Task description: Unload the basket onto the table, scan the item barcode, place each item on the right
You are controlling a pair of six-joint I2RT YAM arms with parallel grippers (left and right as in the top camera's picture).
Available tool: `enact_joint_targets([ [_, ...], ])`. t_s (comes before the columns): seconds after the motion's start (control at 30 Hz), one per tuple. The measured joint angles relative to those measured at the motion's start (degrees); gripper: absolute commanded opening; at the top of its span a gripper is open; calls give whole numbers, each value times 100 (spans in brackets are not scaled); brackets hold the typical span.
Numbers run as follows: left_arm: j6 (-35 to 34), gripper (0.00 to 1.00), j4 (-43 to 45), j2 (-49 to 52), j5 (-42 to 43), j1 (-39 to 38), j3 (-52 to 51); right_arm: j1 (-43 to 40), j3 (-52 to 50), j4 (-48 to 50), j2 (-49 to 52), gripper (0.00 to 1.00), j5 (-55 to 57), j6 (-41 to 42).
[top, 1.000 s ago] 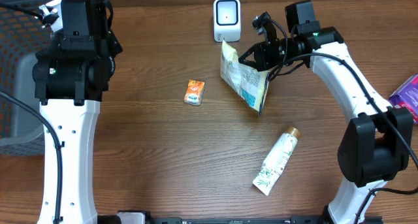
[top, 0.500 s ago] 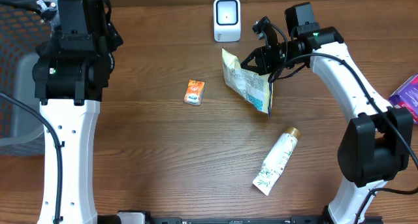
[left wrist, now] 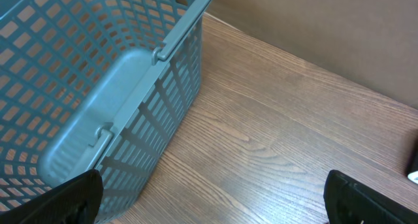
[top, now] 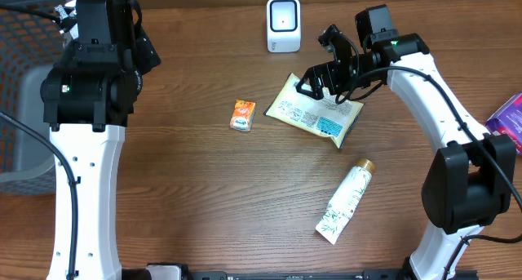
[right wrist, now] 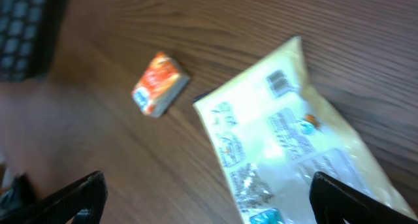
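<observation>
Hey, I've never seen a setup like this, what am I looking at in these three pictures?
These are two robot arms at a wooden table, each ending in a two-finger gripper. One picture looks down from above; the other two come from cameras on the wrists. The left gripper, open, faces a blue basket. The right gripper, open, hovers over a yellow pouch lying flat. Also on the table: a small orange box, a white tube and a white scanner. Nothing is held.
</observation>
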Motion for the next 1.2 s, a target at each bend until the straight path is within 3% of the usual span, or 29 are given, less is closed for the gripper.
enact_joint_targets([
  [0.33,-7,100,166,4,7,0,-448,-81,-50,-903,0,100,1759,1248],
  [0.77,-26,100,754,15,20,0,-1224,1224,-197,-870,339,100,3818,356],
  [0.93,-26,100,800,17,-26,0,-1268,1209,-210,-940,1032,100,4341,166],
  [1.2,-26,100,846,20,-157,0,-1268,1239,-214,-1121,1049,100,4592,107],
])
